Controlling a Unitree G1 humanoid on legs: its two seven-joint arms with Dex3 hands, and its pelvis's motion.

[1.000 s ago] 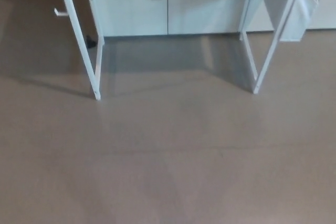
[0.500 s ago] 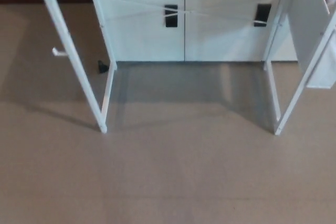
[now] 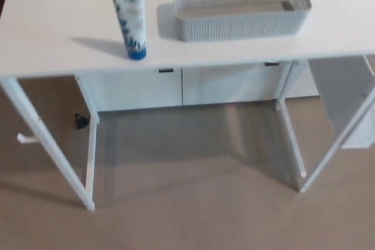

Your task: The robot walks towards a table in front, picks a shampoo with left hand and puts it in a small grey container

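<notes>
Standing on its cap, shampoo tube (image 3: 132, 17) (long axis vertical).

The shampoo tube (image 3: 132, 19) stands upright on the surface (image 3: 53, 33), cap down, in the left half. The container (image 3: 240, 10) lies on the same surface to the right of it, near but not touching (a small gap is between them). Behind the legs of the surface, a row of cabinets (image 3: 181, 89) stands on the floor (image 3: 187, 203).
</notes>
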